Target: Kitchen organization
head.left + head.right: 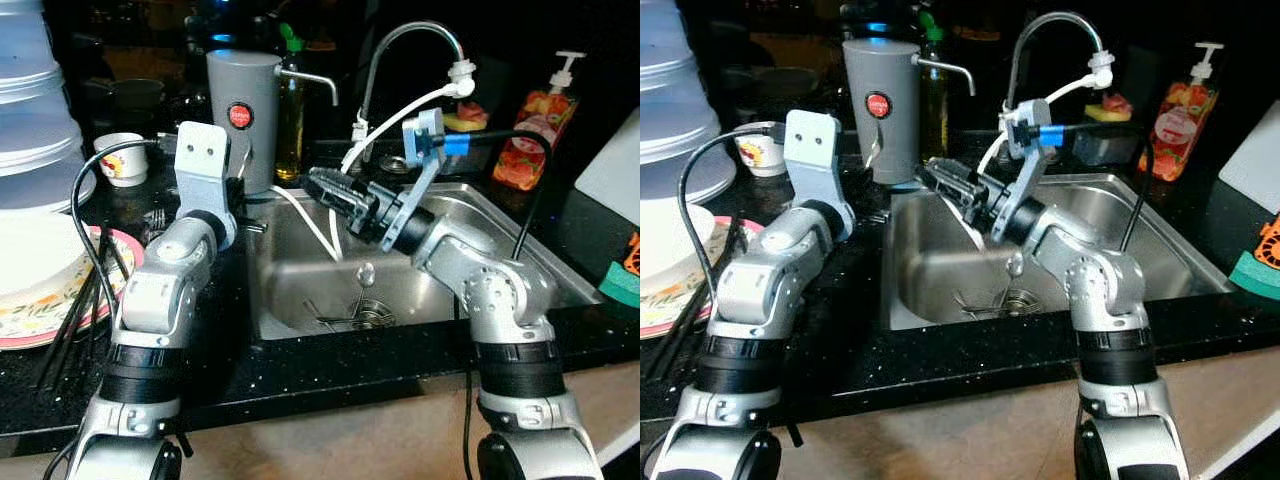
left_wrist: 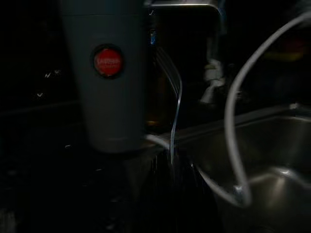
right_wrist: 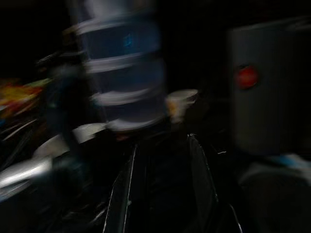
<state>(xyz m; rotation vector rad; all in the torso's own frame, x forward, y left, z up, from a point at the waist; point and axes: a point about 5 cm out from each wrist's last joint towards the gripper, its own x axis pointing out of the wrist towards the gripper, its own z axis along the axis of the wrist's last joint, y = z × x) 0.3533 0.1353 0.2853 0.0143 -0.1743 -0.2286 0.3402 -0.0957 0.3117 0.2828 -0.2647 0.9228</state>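
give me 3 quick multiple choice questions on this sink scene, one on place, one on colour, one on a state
1. Where is the right gripper?
A. over the sink's left part
B. on the plates
C. at the soap bottle

2. What colour is the round badge on the grey canister?
A. green
B. red
C. white

3. How do the right gripper's fingers stand?
A. shut on a cup
B. shut on a fork
C. open, holding nothing

Key: 1 A, its arm reaches across the sink toward the canister. 2 B, the badge shows red in both eye views. 3 C, the right wrist view shows a gap between the fingers.
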